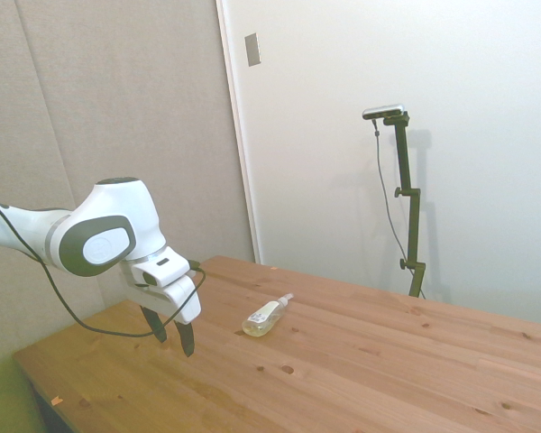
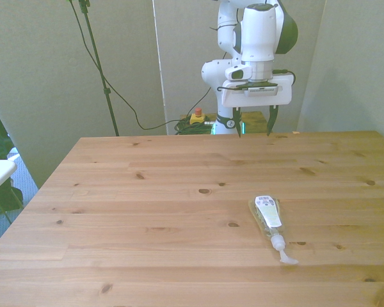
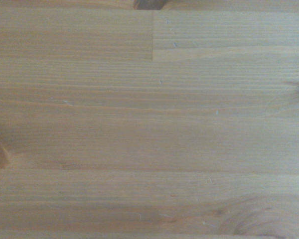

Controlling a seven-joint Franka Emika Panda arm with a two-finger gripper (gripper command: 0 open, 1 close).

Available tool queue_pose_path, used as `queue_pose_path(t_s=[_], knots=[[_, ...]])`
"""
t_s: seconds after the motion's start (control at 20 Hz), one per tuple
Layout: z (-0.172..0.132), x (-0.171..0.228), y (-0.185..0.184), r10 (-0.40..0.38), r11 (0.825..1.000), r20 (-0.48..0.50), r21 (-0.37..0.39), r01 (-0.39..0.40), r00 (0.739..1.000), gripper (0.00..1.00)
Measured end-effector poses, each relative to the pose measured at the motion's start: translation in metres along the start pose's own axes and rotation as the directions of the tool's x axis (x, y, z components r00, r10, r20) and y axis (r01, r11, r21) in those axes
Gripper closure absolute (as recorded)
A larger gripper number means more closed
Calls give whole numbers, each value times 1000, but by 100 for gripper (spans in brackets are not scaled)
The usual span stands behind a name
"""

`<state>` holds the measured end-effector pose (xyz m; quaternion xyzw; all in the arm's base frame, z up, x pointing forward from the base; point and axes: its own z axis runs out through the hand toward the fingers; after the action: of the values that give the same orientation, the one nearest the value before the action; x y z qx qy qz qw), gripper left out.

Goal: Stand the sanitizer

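The pincer [image 2: 255,123] hangs above the far edge of the table [image 2: 147,192], its two dark fingers [image 1: 187,338] pointing down and spread wide, with nothing between them. The wrist view shows only bare wood planks, so the pincer is not over the bottle.

From the pincer, in the front view, the sanitizer [image 2: 267,215] lies at about 6 o'clock, well apart, toward the near side of the table. It lies flat on its side, with the white spray top [image 2: 283,251] pointing to about 5 o'clock, toward the near edge.

The bottle is clear plastic and holds a yellowish liquid; I cannot tell how full it is. The top looks closed, and I see no liquid on the wood.

What could go wrong, in my judgement: the bottle is slim and round, so it may roll or slip away if the fingers close off its middle. If it is gripped near the top, it may swing. Its base is narrow, so it may fall over again if it is released while tilted.
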<state>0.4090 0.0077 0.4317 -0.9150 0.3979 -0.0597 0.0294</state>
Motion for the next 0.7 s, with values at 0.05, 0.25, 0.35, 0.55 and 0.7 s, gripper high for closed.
queue_pose_path(t_s=[0.05,0.25,0.35,0.55,0.7], knots=[[0,0,0,0,1000,1,-1,0,1000,0],[-8,15,-17,28,998,-55,61,-25,998,0],[-11,33,-39,56,994,-81,93,-49,995,0],[-4,82,-91,114,987,-116,128,-99,987,0],[12,132,-125,183,975,-180,157,-156,967,0]])
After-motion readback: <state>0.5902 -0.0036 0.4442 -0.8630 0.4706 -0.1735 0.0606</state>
